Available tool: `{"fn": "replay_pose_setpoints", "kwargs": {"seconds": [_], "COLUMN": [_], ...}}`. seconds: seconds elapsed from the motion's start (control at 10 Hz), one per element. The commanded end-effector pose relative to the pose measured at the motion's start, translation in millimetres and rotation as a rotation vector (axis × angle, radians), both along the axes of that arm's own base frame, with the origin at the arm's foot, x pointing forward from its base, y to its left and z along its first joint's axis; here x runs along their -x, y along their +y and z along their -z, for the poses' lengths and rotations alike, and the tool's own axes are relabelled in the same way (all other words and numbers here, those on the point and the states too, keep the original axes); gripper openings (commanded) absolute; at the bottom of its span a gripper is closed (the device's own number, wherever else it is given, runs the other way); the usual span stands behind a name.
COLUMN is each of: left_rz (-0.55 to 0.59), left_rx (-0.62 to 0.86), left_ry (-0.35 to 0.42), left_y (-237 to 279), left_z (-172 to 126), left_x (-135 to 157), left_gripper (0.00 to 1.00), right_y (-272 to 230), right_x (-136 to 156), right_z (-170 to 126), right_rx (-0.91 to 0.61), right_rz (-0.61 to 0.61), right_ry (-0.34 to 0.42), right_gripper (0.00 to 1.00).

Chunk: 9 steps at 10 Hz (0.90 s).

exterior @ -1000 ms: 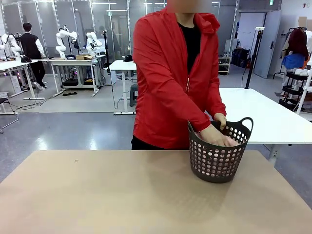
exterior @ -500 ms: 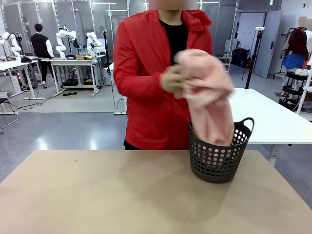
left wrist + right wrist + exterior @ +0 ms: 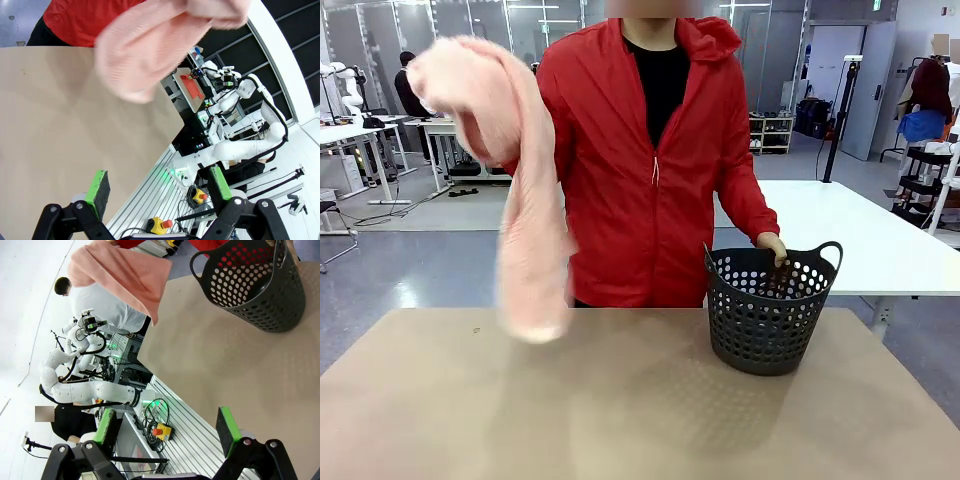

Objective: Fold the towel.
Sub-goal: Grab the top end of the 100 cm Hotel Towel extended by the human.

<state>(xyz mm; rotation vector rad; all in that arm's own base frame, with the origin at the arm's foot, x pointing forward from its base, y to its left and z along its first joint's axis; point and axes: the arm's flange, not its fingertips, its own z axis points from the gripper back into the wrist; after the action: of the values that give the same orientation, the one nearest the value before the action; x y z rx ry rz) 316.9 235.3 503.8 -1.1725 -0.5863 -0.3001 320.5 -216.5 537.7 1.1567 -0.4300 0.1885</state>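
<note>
The salmon-pink towel [image 3: 520, 190] hangs bunched from the person's raised hand over the table's far left, its lower end just above the tabletop. It appears blurred in the left wrist view [image 3: 160, 45] and draped in the right wrist view [image 3: 125, 277]. My left gripper [image 3: 159, 187] stands open with nothing between its green pads, well back from the towel. My right gripper [image 3: 166, 429] is open and empty too, above the table's near edge.
A dark perforated basket [image 3: 768, 308] with handles stands at the table's far right [image 3: 255, 282]; the person's other hand [image 3: 772, 246] rests on its rim. The brown tabletop [image 3: 620, 410] spreads bare in front of it.
The person lifted the towel out of the basket and swung it up and across to the table's left side. Both grippers stayed open and still.
</note>
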Motion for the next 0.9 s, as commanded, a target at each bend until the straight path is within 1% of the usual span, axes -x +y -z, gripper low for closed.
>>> {"fn": "replay_pose_setpoints", "kwargs": {"seconds": [0.0, 0.8], "left_rz": [0.008, 0.008], "left_rx": [0.016, 0.016], "left_ry": [-0.013, -0.013], "left_y": [1.0, 1.0], "left_z": [-0.3, -0.3], "left_x": [0.0, 0.0], "left_gripper": [1.0, 1.0], "right_y": [-1.6, -1.6], "right_x": [-0.3, -0.3], "right_z": [0.2, 0.2], "right_rx": [-0.007, -0.007], "right_rz": [-0.006, -0.006], "right_ry": [-0.021, -0.021], "right_gripper": [1.0, 1.0]}}
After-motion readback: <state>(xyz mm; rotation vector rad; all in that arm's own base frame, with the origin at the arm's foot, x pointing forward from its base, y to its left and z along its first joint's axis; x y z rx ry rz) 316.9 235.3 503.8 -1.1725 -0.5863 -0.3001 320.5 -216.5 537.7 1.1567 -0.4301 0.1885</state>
